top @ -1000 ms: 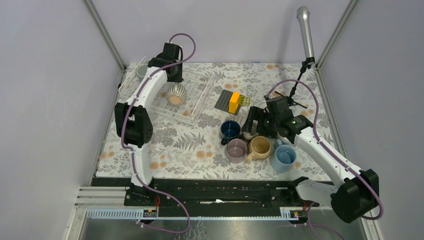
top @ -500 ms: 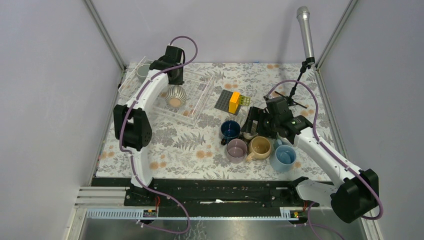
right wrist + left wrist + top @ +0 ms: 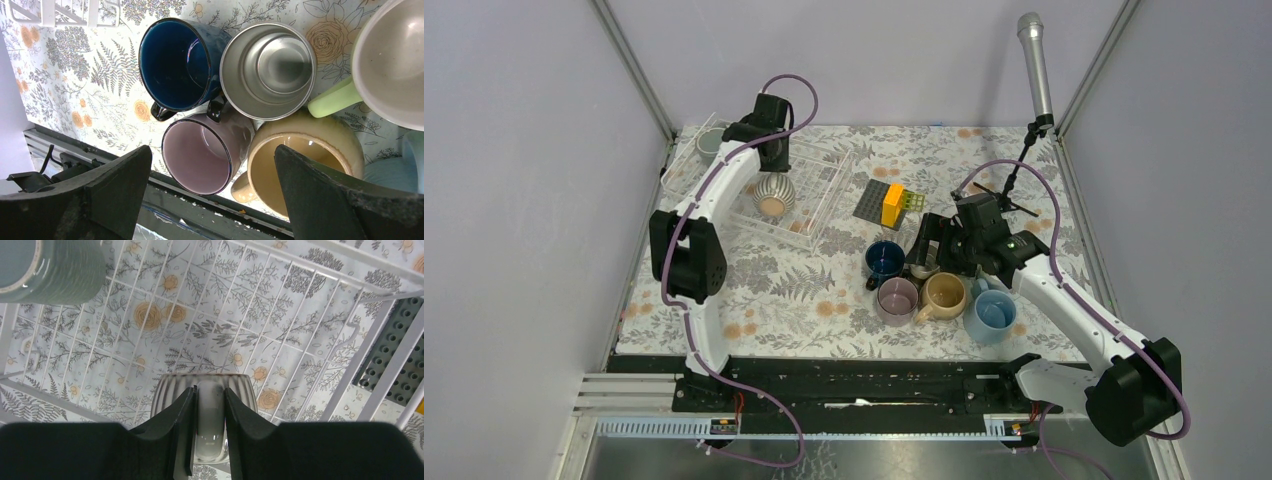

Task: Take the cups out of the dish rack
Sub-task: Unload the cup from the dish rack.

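Observation:
The dish rack (image 3: 824,205) of white wire bars stands at the back left. In it a ribbed grey-white mug (image 3: 774,192) hangs upside down, lifted off the bars. My left gripper (image 3: 209,395) is partly open around its handle (image 3: 210,425). A grey mug (image 3: 710,142) stands in the rack's far left corner and shows in the left wrist view (image 3: 47,265). My right gripper (image 3: 212,165) is open and empty, above a cluster of mugs: navy (image 3: 175,62), steel (image 3: 267,67), mauve (image 3: 202,157), tan (image 3: 300,170), pale green (image 3: 395,60), light blue (image 3: 990,312).
A dark grey studded plate (image 3: 876,202) with yellow and green blocks (image 3: 894,203) lies right of the rack. A microphone on a stand (image 3: 1034,70) rises at the back right. Frame posts stand at both back corners.
My left gripper has moved slightly toward the front with the ribbed mug in it. The right arm has not moved.

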Robot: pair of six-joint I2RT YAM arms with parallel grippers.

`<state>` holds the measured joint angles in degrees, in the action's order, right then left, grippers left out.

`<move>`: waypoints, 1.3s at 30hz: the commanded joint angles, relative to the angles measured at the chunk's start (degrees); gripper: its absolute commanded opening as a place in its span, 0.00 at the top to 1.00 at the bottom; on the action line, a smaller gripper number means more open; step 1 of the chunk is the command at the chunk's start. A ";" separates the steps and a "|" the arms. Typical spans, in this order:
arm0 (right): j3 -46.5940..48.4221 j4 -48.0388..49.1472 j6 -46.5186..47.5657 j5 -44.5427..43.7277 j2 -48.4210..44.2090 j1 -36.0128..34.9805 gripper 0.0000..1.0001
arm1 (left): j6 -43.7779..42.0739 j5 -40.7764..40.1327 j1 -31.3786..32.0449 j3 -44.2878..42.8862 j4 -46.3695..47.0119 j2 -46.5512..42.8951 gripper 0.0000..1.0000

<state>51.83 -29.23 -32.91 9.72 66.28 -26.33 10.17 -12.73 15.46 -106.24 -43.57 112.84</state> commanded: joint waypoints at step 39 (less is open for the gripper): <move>0.11 1.46 -0.43 0.38 0.77 -1.39 0.00 | 0.90 -7.60 1.23 -0.59 -8.54 -4.28 0.63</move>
<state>51.83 -29.19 -33.28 9.74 66.76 -26.92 10.46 -18.57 16.67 -105.30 -50.61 111.77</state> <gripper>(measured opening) 0.994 0.364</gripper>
